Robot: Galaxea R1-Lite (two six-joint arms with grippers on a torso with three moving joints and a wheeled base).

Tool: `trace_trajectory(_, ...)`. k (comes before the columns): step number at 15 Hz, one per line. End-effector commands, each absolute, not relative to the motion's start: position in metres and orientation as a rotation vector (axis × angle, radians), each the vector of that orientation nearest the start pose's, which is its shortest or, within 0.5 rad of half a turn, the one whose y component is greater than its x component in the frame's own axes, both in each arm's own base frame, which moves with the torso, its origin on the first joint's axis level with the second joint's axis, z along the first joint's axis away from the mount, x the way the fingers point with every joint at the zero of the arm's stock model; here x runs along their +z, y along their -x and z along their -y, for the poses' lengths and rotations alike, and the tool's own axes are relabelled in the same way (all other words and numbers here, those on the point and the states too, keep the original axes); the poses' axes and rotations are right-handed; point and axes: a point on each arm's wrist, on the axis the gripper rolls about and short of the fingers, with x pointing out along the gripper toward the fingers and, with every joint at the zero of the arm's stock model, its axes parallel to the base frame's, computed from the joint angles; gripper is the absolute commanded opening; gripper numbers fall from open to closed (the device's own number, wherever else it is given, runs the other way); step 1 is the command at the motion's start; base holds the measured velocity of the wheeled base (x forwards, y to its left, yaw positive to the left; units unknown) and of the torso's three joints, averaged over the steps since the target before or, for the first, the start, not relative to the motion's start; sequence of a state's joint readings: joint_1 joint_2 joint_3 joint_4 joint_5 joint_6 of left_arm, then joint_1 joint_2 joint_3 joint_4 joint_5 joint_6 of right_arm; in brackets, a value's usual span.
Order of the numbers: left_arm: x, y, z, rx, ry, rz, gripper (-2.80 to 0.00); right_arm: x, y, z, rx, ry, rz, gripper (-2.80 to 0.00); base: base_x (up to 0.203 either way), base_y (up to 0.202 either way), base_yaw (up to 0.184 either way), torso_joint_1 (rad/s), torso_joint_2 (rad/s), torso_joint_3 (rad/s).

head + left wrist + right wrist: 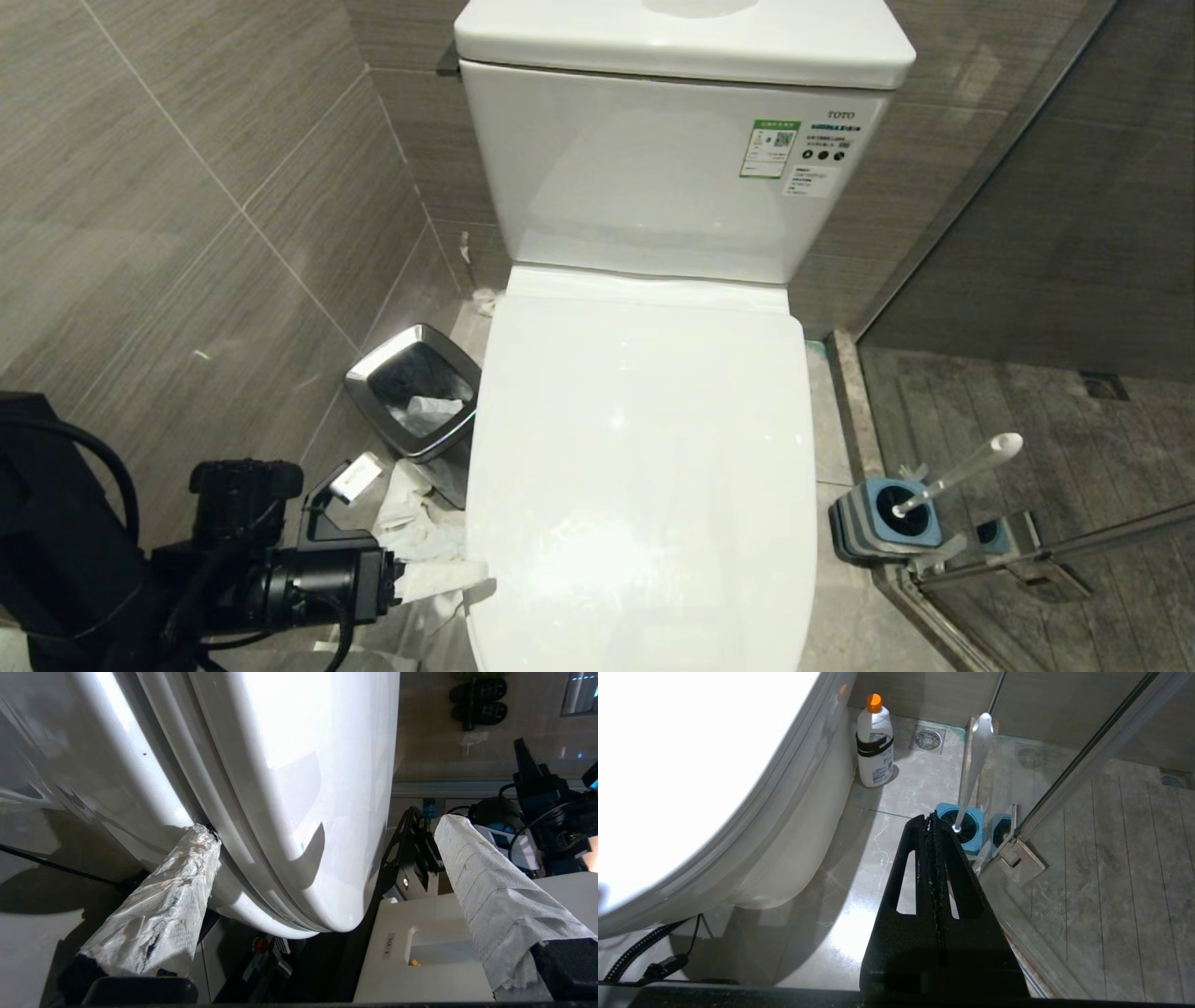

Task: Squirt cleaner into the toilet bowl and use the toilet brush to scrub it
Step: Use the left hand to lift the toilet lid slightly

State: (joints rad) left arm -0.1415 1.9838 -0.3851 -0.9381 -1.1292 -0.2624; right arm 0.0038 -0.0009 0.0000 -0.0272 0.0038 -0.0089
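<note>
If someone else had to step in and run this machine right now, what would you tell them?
Left pincer: open, its paper-wrapped fingers on either side of the front left edge of the closed lid, one tip at the seam under the lid; holding nothing.
Right pincer: shut, empty, parked above the floor to the right of the toilet.
Toilet bowl: lid down.
Toilet brush: in its blue holder on the floor to the toilet's right.
White bottle with orange cap: standing on the floor beside the toilet base.
Done: nothing visible.
Left: raise lid, squirt cleaner, scrub.
</note>
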Motion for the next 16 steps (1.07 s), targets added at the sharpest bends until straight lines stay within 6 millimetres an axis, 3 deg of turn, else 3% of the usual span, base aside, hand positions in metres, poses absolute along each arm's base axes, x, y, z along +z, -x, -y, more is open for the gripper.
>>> trace_trajectory(1, 0.043, -0.255, 0.063, -1.168, 0.549, -0.794, 0.00, 0.075, 0.022, 0.000, 0.009, 0.009, 0.017, -2.80, 0.000, 0.000, 0.000, 0.000, 0.00, 0.000)
trace_trajectory(8, 0.054, -0.245, 0.077, -1.241, 0.529, -0.791, 0.00, 0.075, 0.022, 0.000, 0.009, 0.009, 0.017, -2.80, 0.000, 0.000, 0.000, 0.000, 0.00, 0.000)
trace_trajectory(16, 0.088, -0.230, 0.079, -1.358, 0.589, -0.777, 0.00, 0.075, 0.022, 0.000, 0.009, 0.009, 0.017, -2.80, 0.000, 0.000, 0.000, 0.000, 0.00, 0.000)
